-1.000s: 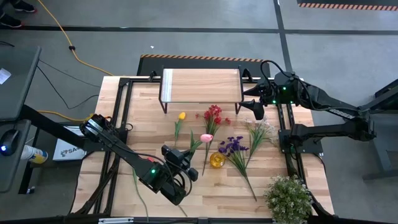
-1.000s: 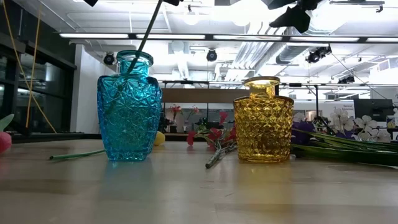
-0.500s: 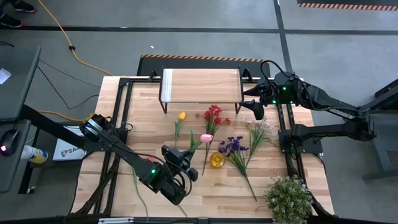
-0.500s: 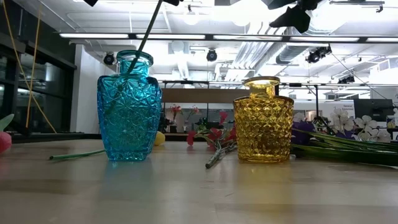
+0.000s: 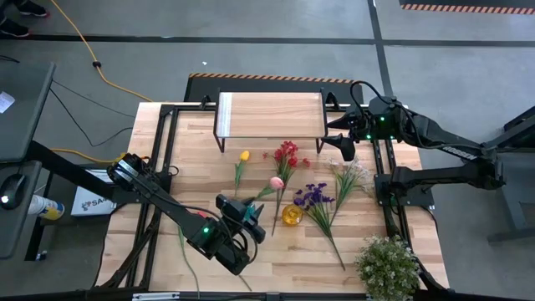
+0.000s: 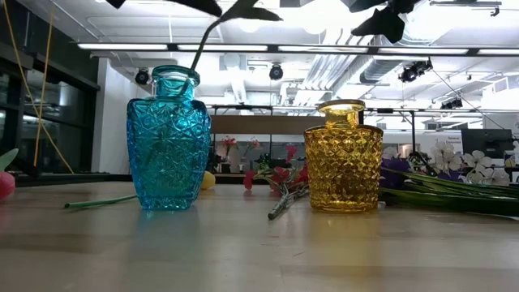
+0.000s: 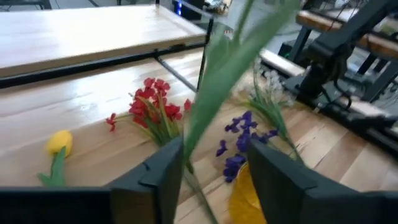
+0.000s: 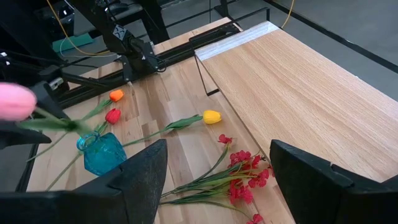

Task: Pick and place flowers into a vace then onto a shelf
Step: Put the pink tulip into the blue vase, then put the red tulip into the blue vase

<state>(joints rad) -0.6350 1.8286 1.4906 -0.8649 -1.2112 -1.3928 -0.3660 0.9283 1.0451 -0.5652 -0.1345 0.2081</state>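
Observation:
The pink tulip (image 5: 277, 182) stands slanting with its stem's lower end in the mouth of the blue glass vase (image 6: 169, 138), which also shows in the right wrist view (image 8: 102, 152). My left gripper (image 7: 211, 186) hovers above that vase at the table's near middle, open, a finger on either side of the blurred green stem (image 7: 214, 74). Yellow (image 5: 243, 155), orange (image 8: 116, 95) and red (image 8: 112, 116) tulips and red (image 5: 286, 153), purple (image 5: 313, 197) and white (image 5: 349, 175) sprays lie flat on the table. My right gripper (image 8: 214, 186) waits open by the shelf's (image 5: 269, 114) right end. My left gripper has the tulip's stem (image 7: 189, 155) running up close along the inner side of one finger (image 7: 158, 177), with a wide gap to the other finger. I cannot tell whether the stem touches that finger.
A yellow glass vase (image 5: 291, 215) stands just right of the blue one, among the lying stems. A bushy pale-green potted plant (image 5: 387, 266) sits at the near right corner. Black frame rails (image 5: 159, 167) run along both table sides. The shelf stands at the far edge.
The pink tulip has sunk lower in the blue vase and tipped over more: its leaves now show at the top of the low view, and its head has shifted slightly toward the far edge. My left gripper has shifted a little with it.

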